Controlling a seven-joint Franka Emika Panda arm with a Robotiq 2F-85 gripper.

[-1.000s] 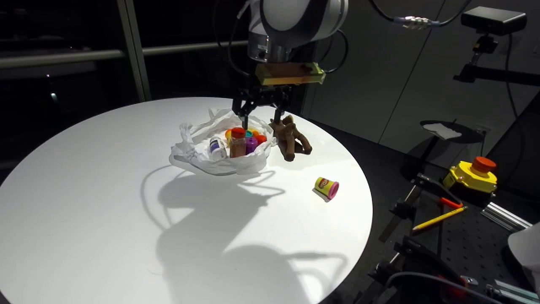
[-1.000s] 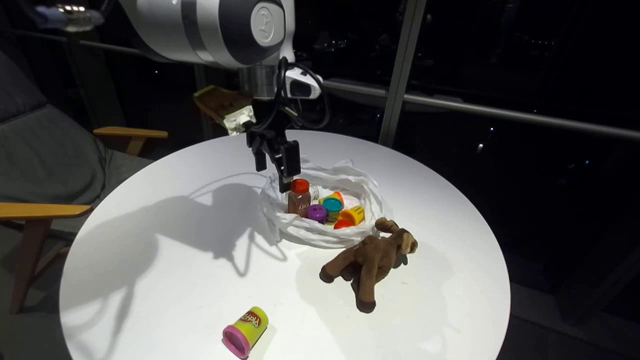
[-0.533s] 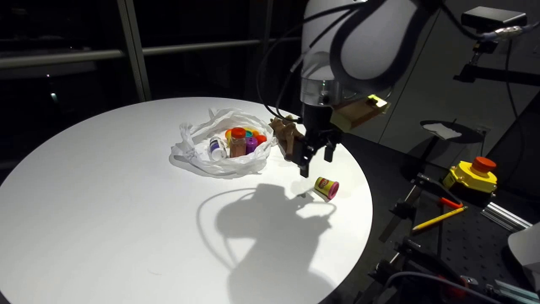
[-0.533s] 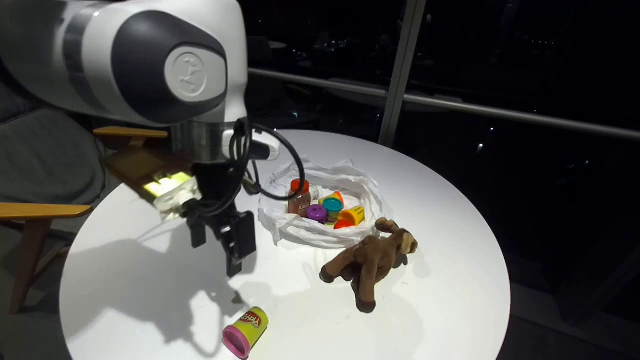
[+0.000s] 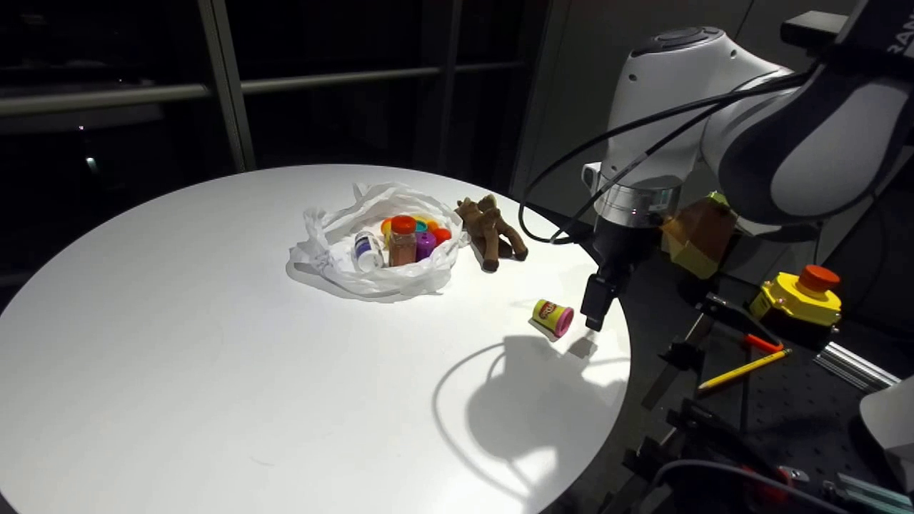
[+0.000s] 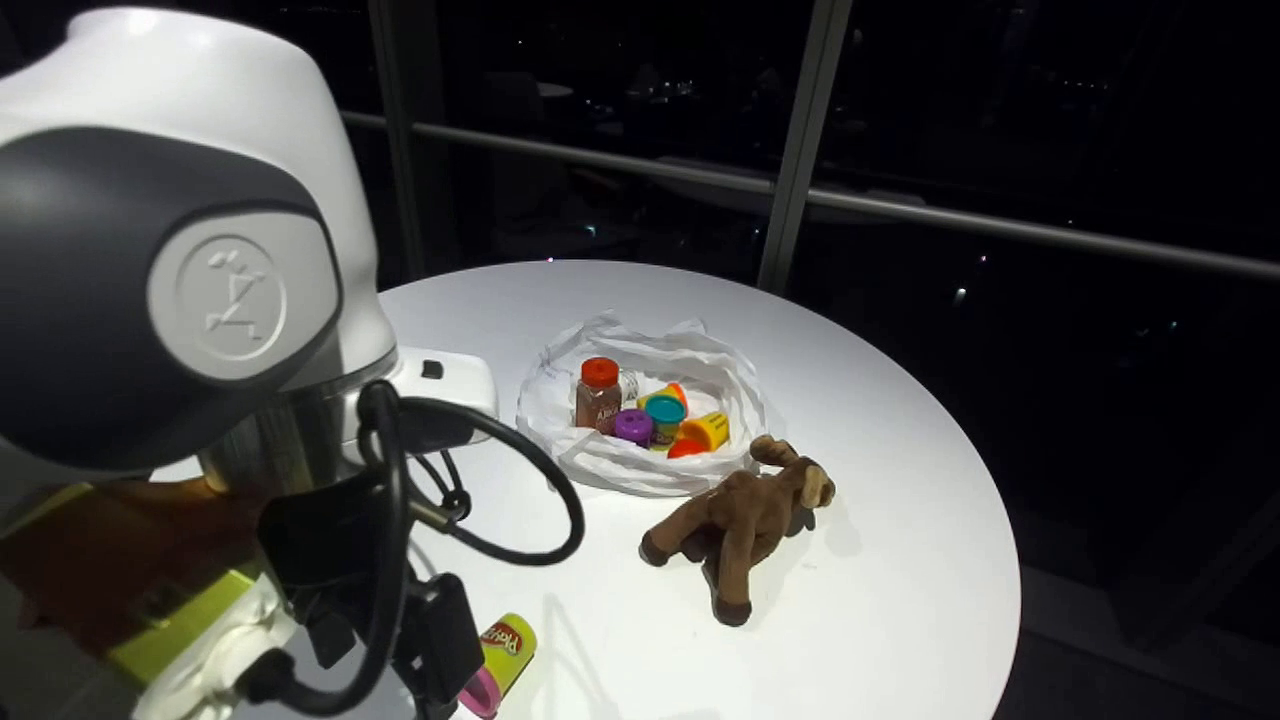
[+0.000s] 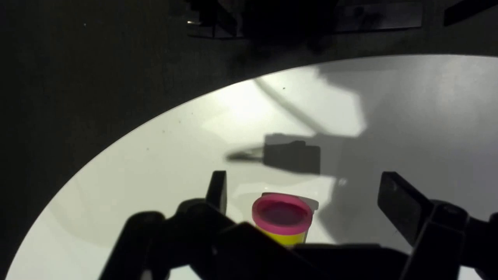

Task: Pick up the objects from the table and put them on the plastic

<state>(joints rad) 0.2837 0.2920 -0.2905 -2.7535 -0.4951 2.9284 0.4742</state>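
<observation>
Play-Doh can point(image 5: 553, 318) near table edge point(image 5: 625, 350), wide gap to plastic bag point(image 5: 400, 283)

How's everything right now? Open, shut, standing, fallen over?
Black two-fingered gripper: open, empty
Yellow tub with pink lid: on its side
Crinkly white plastic bag: open, things inside
Brown jar with red lid: upright, closed
White bottle with blue label: tilted
Teal-lidded tub: upright, closed
Purple cylinder: upright
Brown plush animal: outside the bag
</observation>
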